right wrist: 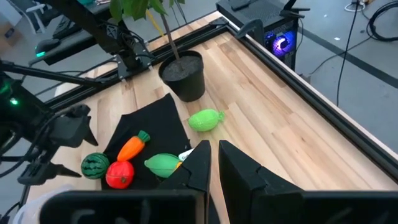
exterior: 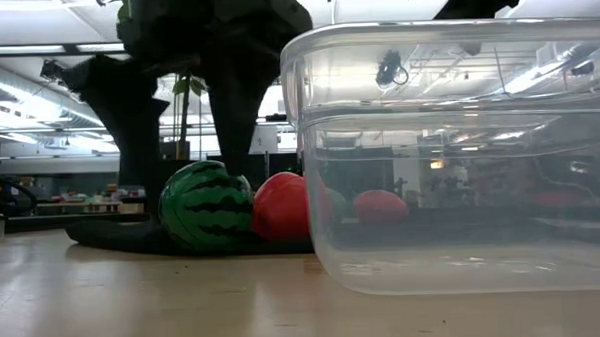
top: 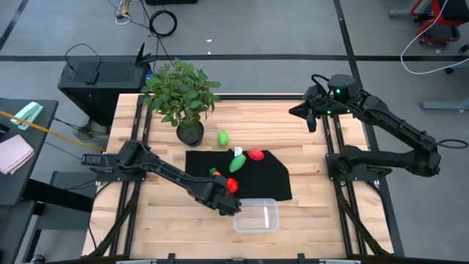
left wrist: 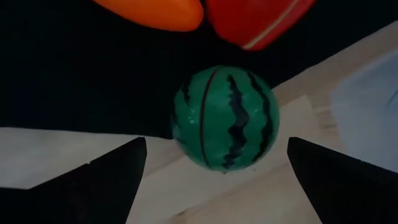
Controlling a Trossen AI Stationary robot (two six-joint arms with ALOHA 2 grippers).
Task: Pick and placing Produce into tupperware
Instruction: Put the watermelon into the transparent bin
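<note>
Left hand [left wrist: 211, 180] open, straddling the melon [left wrist: 225, 118] at the mat [left wrist: 81, 81] edge: centre, lower, close gently since round; right hand [right wrist: 214, 163] closed, parked

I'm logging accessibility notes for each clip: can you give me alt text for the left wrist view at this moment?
A toy watermelon, dark green with black stripes, sits at the edge of a black mat on the wooden table, between the open left gripper's two dark fingers. Beyond it lie an orange piece and a red piece of produce.
</note>
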